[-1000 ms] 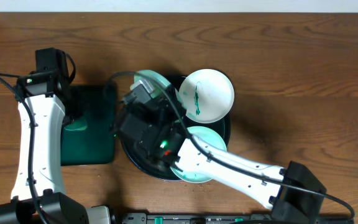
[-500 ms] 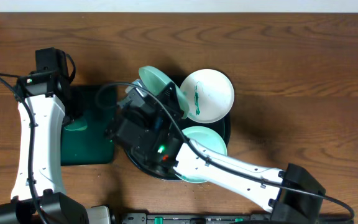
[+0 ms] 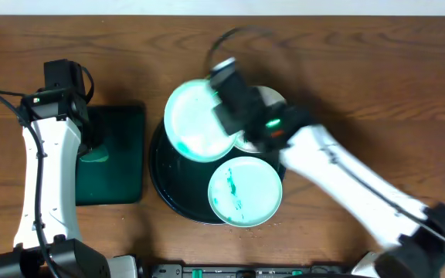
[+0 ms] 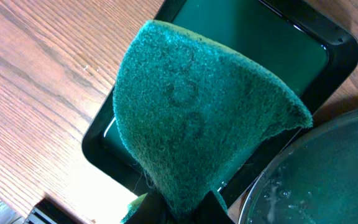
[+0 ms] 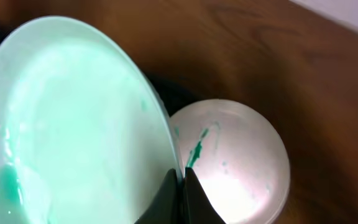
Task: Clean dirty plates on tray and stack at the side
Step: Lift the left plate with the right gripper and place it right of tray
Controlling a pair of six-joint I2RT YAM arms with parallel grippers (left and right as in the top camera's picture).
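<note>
The large round black-green tray sits mid-table. My right gripper is shut on the rim of a teal-smeared white plate and holds it lifted over the tray's back left; the plate fills the left of the right wrist view, pinched between the fingers. A second smeared plate lies on the tray's front right. A third plate with a green streak lies at the tray's back right, partly under the right arm, and shows in the right wrist view. My left gripper is shut on a green scouring sponge.
A smaller rectangular dark-green tray lies left of the round tray, under the left arm; it also shows in the left wrist view. The round tray's rim with water drops shows at the right of the left wrist view. Bare wood surrounds both trays.
My right arm has swung from the tray's front left up and to the right. The plate it holds has come up and turned face-up over the tray's back left. The front plate is uncovered.
</note>
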